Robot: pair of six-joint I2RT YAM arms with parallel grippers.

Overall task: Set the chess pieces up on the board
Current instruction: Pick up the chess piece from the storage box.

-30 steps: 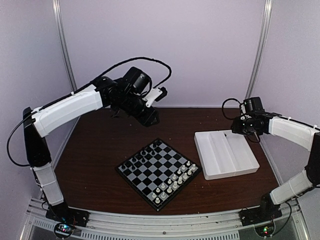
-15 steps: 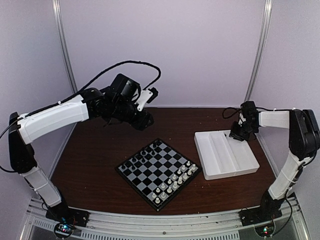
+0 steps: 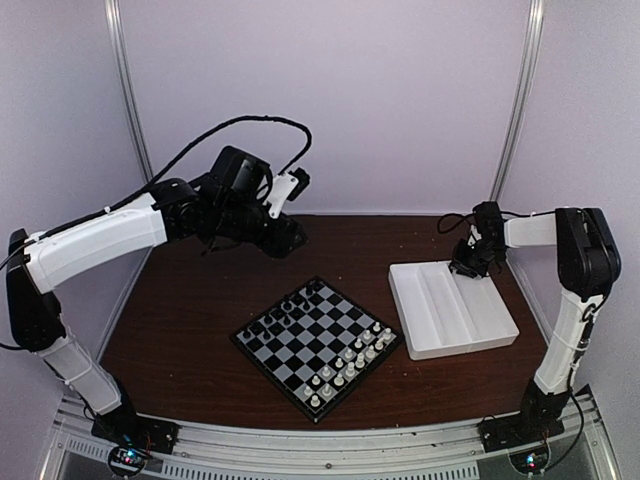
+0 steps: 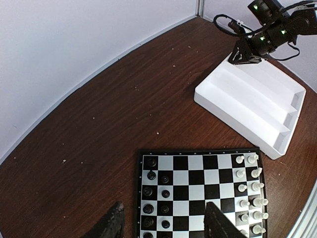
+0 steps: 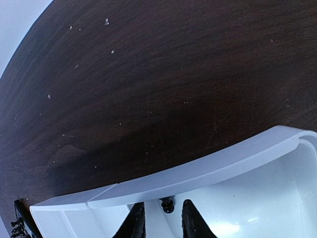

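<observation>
Left wrist view, item one: black chessmen (image 4: 147,191), small, standing in two columns along the left side of the chessboard (image 4: 198,191); in the top external view the same black chessmen (image 3: 288,307) occupied the far-left edge of the chessboard (image 3: 300,345).

Item two: one lone black chessman (image 5: 168,204), off the board, standing in the white compartment tray (image 5: 198,171) just inside its far wall. Which compartment could not be told.

Item three: chessboard, black and light-grey checks, thin black frame, lying flat and turned corner-on near the middle of the table (image 3: 200,300).

Item four: white chessmen (image 4: 250,201), two columns on the opposite, right side of the board; near-right edge in the top view (image 3: 350,362).

Item five: white compartment tray (image 3: 470,320), long troughs, right of the board and apart from it.

Item six: right gripper (image 5: 162,206), lowered at the tray's far wall (image 3: 468,265), fingers narrowly apart with the lone chessman between the tips; whether the pads pinched it could not be told.

Item seven: left gripper (image 4: 164,213), raised high over the far-left of the table (image 3: 285,238), fingers spread wide, nothing between them, looking down on the board.

Item eight: table, dark brown wood, speckled with pale crumbs; plain pale wall (image 3: 400,100) behind.
</observation>
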